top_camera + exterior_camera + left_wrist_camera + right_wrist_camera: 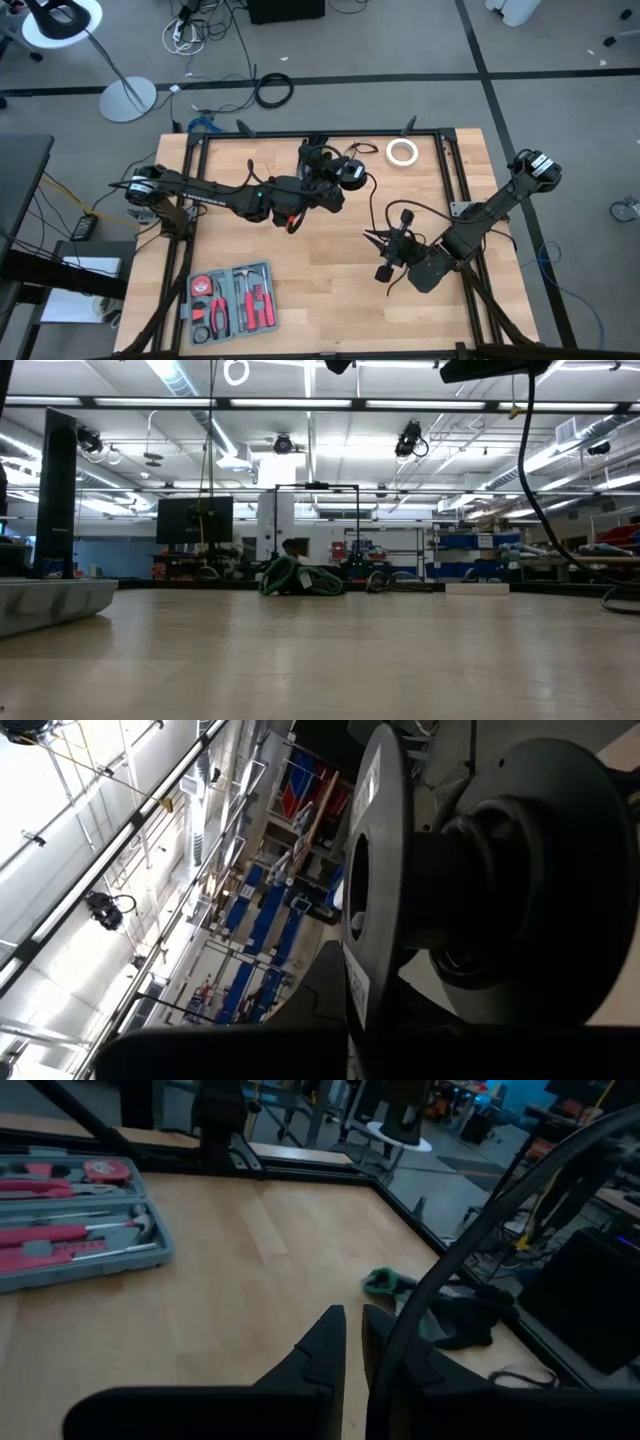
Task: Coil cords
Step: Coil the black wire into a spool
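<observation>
While the left pincer [335, 180] clamps the spool [480, 890] and the right pincer [352, 1342] nips the cord [470, 1245], that cord may slip free.

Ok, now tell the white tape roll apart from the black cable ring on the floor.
The tape roll is white; the cable ring is black. The tape roll lies on the table near its far edge, while the cable ring lies on the floor beyond it. The tape roll looks smaller and neater; the cable ring is a wider, looser coil. Both are round, lie flat and have an open middle.
</observation>
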{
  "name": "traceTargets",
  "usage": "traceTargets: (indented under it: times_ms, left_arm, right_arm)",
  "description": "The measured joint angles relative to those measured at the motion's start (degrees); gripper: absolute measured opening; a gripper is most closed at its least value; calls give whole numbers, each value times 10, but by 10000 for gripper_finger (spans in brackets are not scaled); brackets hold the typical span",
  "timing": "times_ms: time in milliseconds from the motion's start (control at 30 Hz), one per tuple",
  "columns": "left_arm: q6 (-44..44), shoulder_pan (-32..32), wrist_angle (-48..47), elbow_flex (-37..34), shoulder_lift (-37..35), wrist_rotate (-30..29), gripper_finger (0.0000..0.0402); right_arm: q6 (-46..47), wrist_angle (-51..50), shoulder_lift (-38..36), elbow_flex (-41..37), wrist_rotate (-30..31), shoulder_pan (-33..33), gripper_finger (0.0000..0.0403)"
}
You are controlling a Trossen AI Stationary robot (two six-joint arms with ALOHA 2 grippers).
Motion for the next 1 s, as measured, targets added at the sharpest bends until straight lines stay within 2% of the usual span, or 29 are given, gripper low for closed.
traceTargets:
  times_ms: [400, 767, 1000]
  left_arm:
    - [-11, 0, -11, 0, 0, 1, 0]
    - [-13, 0, -11, 0, 0, 5, 0]
    - [-13, 0, -11, 0, 0, 6, 0]
  right_arm:
    - [36, -53, -22, 0, -11, 10, 36]
    - [49, -61, -22, 0, -8, 20, 37]
    - [54, -62, -28, 0, -7, 20, 65]
